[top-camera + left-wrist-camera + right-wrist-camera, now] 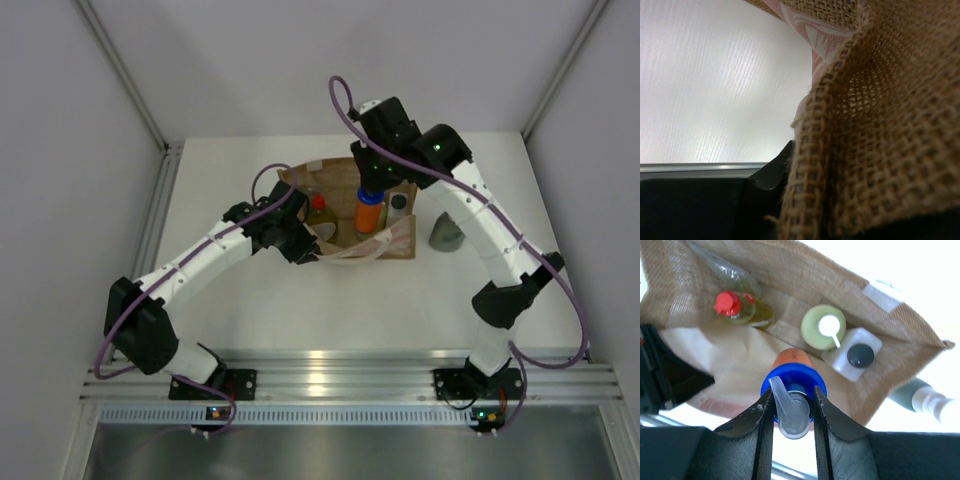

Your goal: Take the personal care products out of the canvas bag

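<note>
The tan canvas bag [340,180] lies open at mid-table. My right gripper [792,407] is shut on the clear pump top of the orange blue-capped bottle [794,367], held above the bag's mouth [369,210]. Inside the bag are the yellow red-capped bottle [735,307], the pale-green white-capped bottle [822,326] and the white dark-capped bottle [854,356]. The grey-green pump bottle [447,234] stands on the table right of the bag. My left gripper [300,245] is shut on the bag's woven rim [865,150] at its near-left corner. The silvery tube is inside the bag too.
The bag's cream handles [368,248] trail over its near side. White walls enclose the table on three sides. The aluminium rail [330,375] with both arm bases runs along the near edge.
</note>
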You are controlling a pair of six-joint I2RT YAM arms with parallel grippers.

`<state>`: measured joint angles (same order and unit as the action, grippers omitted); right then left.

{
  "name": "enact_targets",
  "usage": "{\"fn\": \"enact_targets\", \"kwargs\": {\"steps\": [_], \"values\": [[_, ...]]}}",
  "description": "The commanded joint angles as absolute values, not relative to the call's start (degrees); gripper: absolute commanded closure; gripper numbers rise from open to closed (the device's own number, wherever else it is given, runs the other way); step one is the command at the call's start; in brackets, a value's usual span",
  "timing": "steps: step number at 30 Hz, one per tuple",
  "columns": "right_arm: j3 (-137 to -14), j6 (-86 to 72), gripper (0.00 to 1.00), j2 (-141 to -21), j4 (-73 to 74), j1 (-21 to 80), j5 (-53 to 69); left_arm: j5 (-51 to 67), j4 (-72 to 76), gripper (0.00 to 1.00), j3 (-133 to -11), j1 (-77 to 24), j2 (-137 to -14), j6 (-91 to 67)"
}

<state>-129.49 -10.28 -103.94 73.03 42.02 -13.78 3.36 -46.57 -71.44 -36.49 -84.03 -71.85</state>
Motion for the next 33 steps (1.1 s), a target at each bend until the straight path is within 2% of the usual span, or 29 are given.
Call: {"fn": "enact_targets", "kwargs": {"steps": [1,17,33], "values": [[-133.0,-11.9,1.0,-96.9,75.7,43.3,-13.5,6.9,-47.5,0.93,-71.5,-37.2,-84.7,-71.8],[-134.7,-14.3,1.0,-89.5,82.0,43.3,-17.5,6.8,-47.5,0.93,-71.5,-37.2,-85.4,-71.8],[-133.3,-16.8,1.0,-82.1,85.8,43.1,-27.2,6.9,-47.5,0.94,-72.0,-37.2,-86.3,-71.5]]}}
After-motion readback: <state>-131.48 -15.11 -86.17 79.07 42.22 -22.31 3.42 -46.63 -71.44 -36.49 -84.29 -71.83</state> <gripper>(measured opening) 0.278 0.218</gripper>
